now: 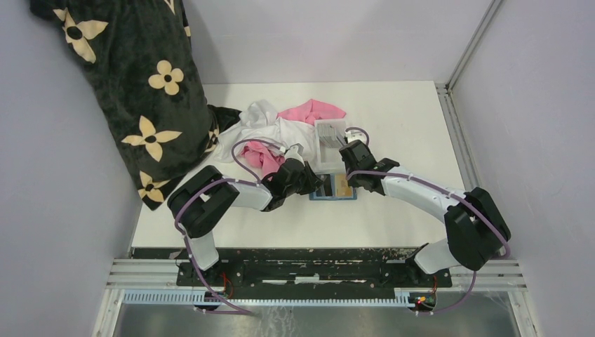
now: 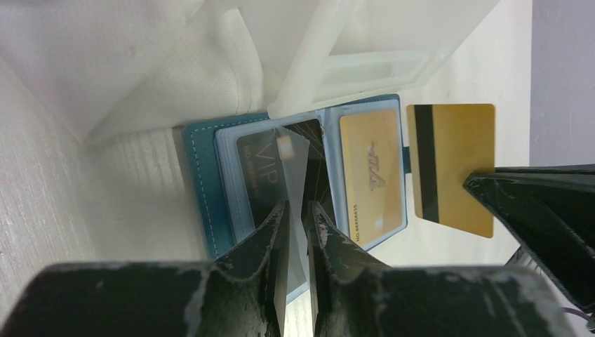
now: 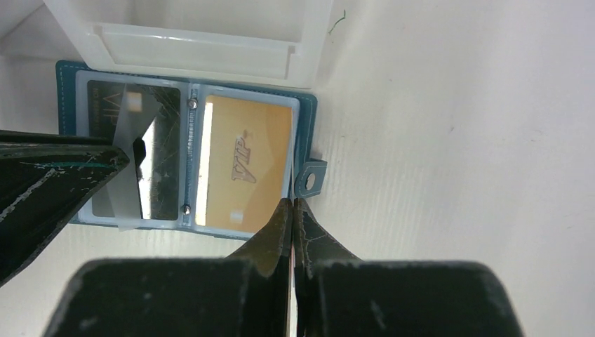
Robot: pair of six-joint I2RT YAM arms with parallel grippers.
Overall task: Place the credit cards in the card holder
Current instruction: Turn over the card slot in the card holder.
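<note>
Card holder (image 3: 70,77) on the table (image 3: 456,140), spread open, far edge right against the clear tray (image 3: 210,42), white cloth (image 2: 105,70) beside it. Holds a dark card (image 2: 256,175) in the left pocket and a gold VIP card (image 2: 372,175) in the right. Left gripper (image 2: 296,210) narrow, nipping the clear plastic flap of the left pocket and lifting it off the dark card. Right gripper (image 3: 292,207) closed tight on a gold striped card (image 2: 456,161), hanging it just beside the holder's right edge, near the snap tab; touching the table or not, cannot tell.
</note>
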